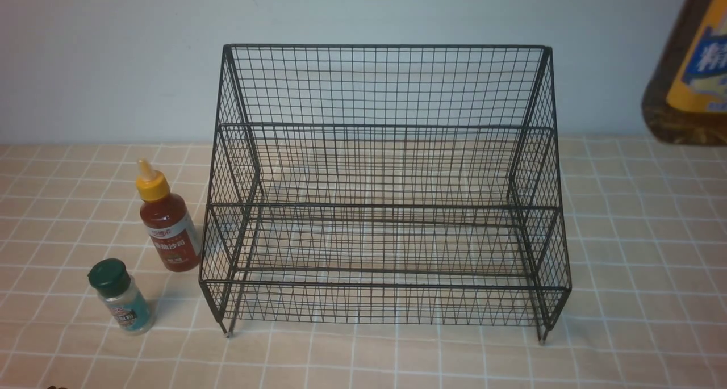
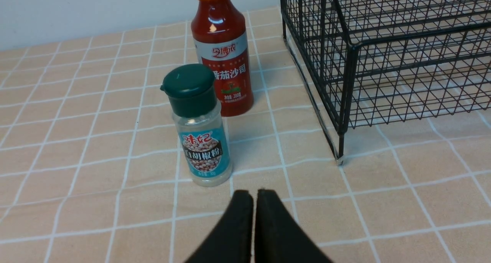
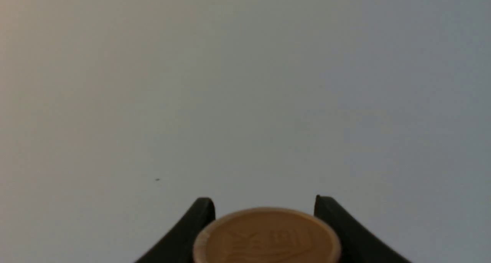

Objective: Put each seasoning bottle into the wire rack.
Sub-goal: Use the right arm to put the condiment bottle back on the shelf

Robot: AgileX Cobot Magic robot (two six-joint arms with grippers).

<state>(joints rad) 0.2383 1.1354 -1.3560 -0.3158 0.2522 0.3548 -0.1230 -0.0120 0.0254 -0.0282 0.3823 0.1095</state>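
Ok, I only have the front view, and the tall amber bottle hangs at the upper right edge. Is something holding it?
Observer: Yes, the right gripper; its fingers flank the tan cap of the tall amber bottle.
Operator: And the other arm?
Observer: The left gripper is shut and empty, just short of the green-capped shaker.
Operator: Touching it?
Observer: No, bare tablecloth shows between them.

Looks like a home kitchen mock-up: a tan checked counter (image 1: 636, 252) against a bare pale wall (image 1: 102, 59), carrying a red ketchup bottle (image 1: 167, 224), a small pepper shaker (image 1: 122, 298) and a black wire rack (image 1: 386, 46).
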